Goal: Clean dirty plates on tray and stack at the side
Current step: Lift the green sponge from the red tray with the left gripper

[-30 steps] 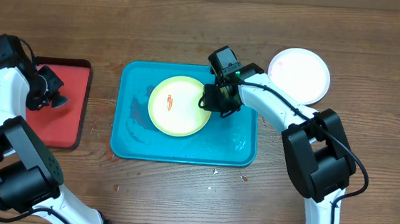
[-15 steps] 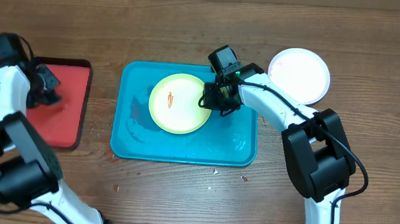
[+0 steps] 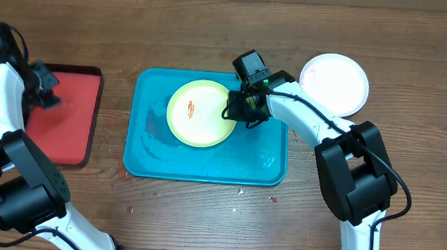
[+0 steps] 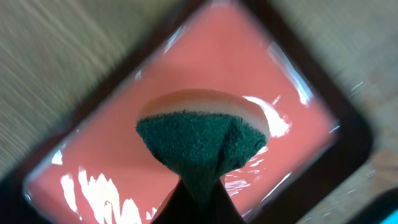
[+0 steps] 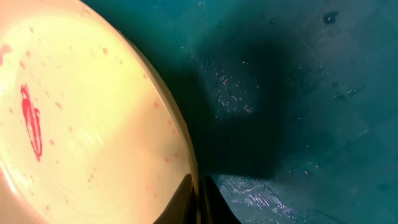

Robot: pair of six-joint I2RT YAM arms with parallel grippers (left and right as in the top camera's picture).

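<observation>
**Overhead: yellow-green plate pinched at its rim inside the teal tray**

Overhead, a large teal tray point(image 3: 204, 167) sits mid-table and holds one yellow-green plate point(image 3: 200, 119) in its far half. A small red smear point(image 3: 191, 110) marks the plate left of centre. The right gripper point(image 3: 237, 110) is closed on the plate's right rim. A white plate point(image 3: 335, 82) rests on the wooden table point(image 3: 215, 28) beyond the tray's far right corner, apart from it. At far left lies a smaller red tray point(image 3: 71, 129) with a dark rim, and the left gripper point(image 3: 47, 87) is over its far left edge.

Only the left wrist view shows what that pincer holds. It is clamped on a sponge point(image 4: 202, 134), green scouring face toward the camera and a pale layer behind, above the glossy red tray. The sponge is held clear of the tray.

Only the right wrist view shows fine red specks scattered around the smear, the dark fingers point(image 5: 186, 202) nipping the plate's edge, and wet patches on the tray floor beside it.
</observation>
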